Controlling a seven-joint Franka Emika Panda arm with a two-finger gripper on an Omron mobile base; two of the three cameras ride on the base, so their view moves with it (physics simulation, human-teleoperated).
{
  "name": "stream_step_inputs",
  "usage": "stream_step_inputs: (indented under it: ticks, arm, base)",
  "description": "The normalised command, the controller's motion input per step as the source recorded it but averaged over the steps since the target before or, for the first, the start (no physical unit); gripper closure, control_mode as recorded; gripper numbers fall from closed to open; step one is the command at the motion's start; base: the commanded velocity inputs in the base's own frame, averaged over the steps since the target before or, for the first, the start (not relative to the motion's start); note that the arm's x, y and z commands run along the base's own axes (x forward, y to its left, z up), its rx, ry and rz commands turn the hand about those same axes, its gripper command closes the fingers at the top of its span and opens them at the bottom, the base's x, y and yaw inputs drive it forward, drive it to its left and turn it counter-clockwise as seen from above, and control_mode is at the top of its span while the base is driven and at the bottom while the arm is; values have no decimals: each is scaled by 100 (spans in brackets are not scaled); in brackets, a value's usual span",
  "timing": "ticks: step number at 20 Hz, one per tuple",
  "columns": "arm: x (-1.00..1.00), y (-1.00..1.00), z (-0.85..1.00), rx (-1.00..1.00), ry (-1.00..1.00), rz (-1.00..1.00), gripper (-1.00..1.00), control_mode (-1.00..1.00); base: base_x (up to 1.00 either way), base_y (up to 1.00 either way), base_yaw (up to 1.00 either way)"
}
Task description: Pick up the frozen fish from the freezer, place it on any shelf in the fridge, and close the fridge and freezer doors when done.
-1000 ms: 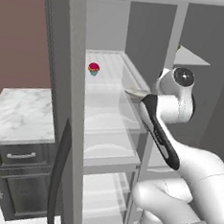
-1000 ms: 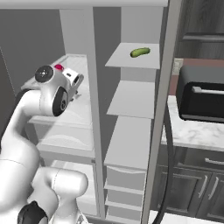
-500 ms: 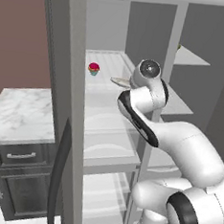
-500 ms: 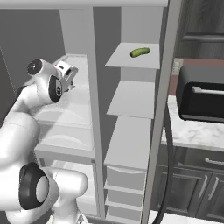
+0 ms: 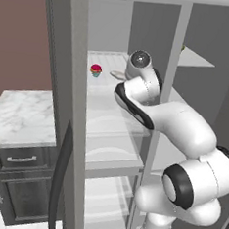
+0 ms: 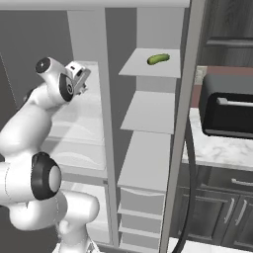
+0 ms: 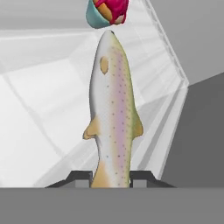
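The two-finger gripper of the white arm is pinched on the tail end of the slim silver-grey frozen fish, whose spotted, pink-striped body points straight away from the hand, its nose almost at the red-topped cupcake in a teal wrapper. In the left base view the fish shows as a pale sliver held over the wide clear glass shelf with a pale grey rim, toward that shelf's back edge and just beside the cupcake, which stands near the back left corner. That shelf belongs to the wider fridge half of the tall grey unit, with more glass shelves and see-through drawers below. The narrower freezer half has solid pale grey shelves, and a small green rounded item lies on its top shelf. Both tall grey doors stand open; the freezer door is seen edge-on with its dark handle. A marble counter over dark cabinets sits at the left, a black appliance on a counter at the right. Whether the fish touches the glass cannot be told, and the arm's wrist hides the gripper in the left base view.
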Motion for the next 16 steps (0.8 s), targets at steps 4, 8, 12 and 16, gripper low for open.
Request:
stream_step_inputs:
  ticks: [4, 8, 12, 16]
  arm:
    - [65, 1, 0, 0, 5, 0, 100, -100]
    - [62, 3, -6, 0, 9, 0, 100, -100]
    - [41, 4, -29, 0, 8, 0, 100, -100]
    - [23, 2, -37, 0, 10, 0, 100, -100]
  base:
    - [0, 0, 0]
    - [0, 0, 0]
    - [0, 0, 0]
    - [0, 0, 0]
